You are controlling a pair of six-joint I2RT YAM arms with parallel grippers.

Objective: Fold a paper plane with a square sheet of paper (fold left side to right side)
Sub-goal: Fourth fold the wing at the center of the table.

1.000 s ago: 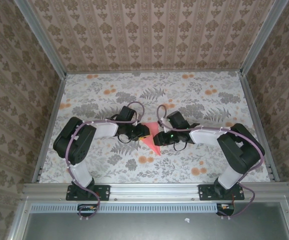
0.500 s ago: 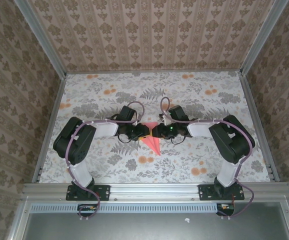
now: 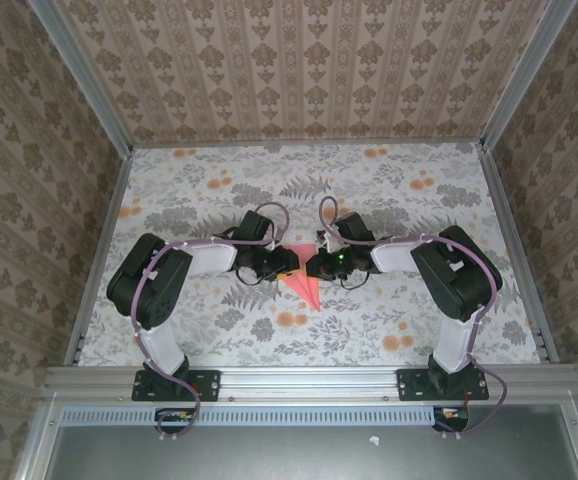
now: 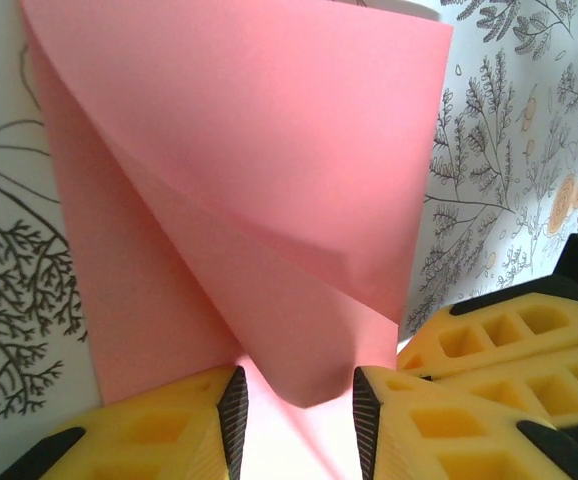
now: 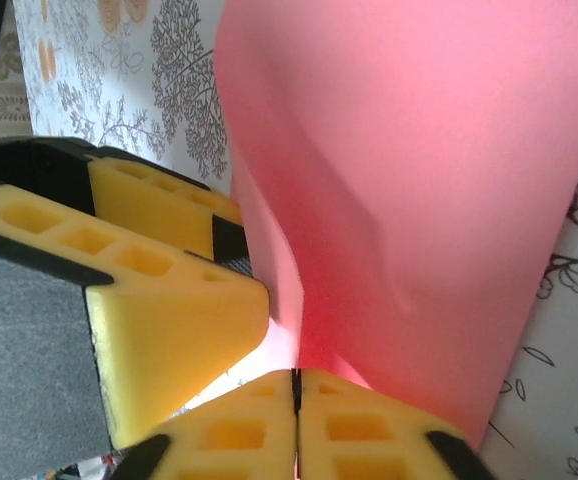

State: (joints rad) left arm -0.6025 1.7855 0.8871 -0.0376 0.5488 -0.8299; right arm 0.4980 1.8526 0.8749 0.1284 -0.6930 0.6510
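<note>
location: pink sheet [image 3: 306, 288] sits mid-surface [image 3: 389, 200], between the two wrists; it is curled and partly lifted off the print, not lying flat.
left fingers [image 4: 169, 430]: part spread; the sheet's rolled fold sits in the gap and touches both pads, so it reads as a loose hold.
right fingers [image 5: 369, 430]: pressed together, tips closed on the sheet's edge, just beside the left fingers.
fold state: in the left wrist view one layer laps diagonally over the other; the bend is a soft roll, not a pressed crease.
handling (my read): very light, thin, floppy, with stiffness only along creases. The matte face should hold in the pads. It marks and tears easily — any stray pinch leaves a dent.
where to hold: at an edge or corner, tips only. Keep one side pinned while the other edge is carried across. Don't squash the curled bulge unless the crease belongs there.
pointing: in the top view it narrows to a tip toward the near edge, with the wide end toward the far wall.
long axis: far-to-near, close to the midline between the arms.
</note>
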